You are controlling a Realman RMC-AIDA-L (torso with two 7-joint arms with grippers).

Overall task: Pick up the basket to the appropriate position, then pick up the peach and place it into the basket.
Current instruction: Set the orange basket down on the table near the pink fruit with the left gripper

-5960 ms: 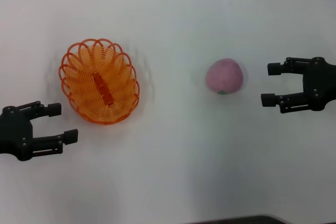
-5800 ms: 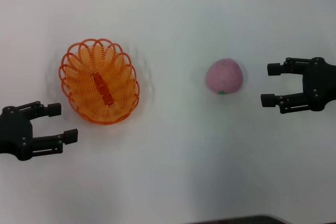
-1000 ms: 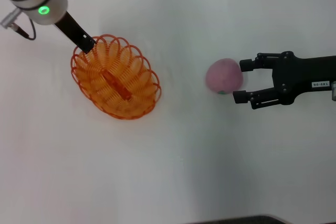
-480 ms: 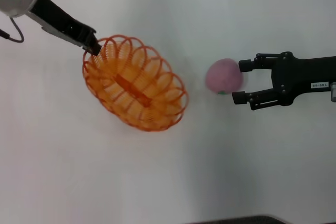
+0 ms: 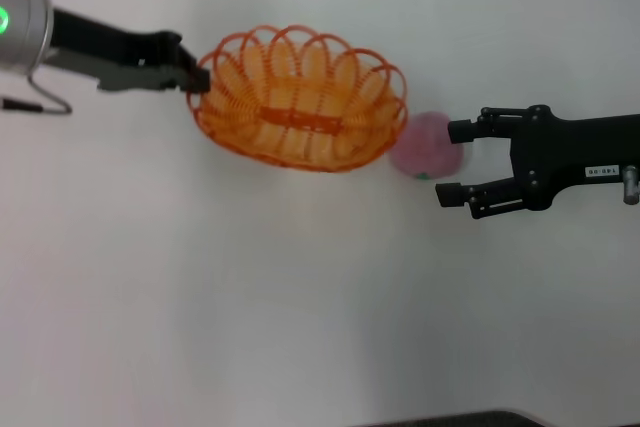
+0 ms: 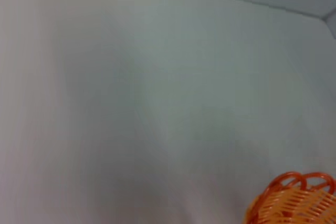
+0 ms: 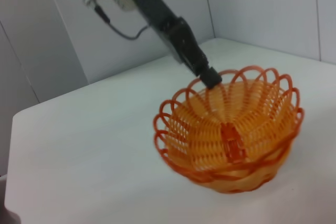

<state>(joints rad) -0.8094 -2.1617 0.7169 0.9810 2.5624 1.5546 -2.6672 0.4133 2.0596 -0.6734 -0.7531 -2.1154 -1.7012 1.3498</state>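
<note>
The left gripper had its fingers closed on the scalloped rim of the basket and held it by that end (the rest reached away from the fingers toward the peach). The peach lay on the desk, just before the spread, empty fingers of the right gripper, partly behind the basket's far end.

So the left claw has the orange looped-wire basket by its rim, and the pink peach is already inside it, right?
Not inside. The head view shows the pink peach on the table beside the orange looped-wire basket, just in front of the right claw's open fingers. The left claw does hold the rim.
</note>
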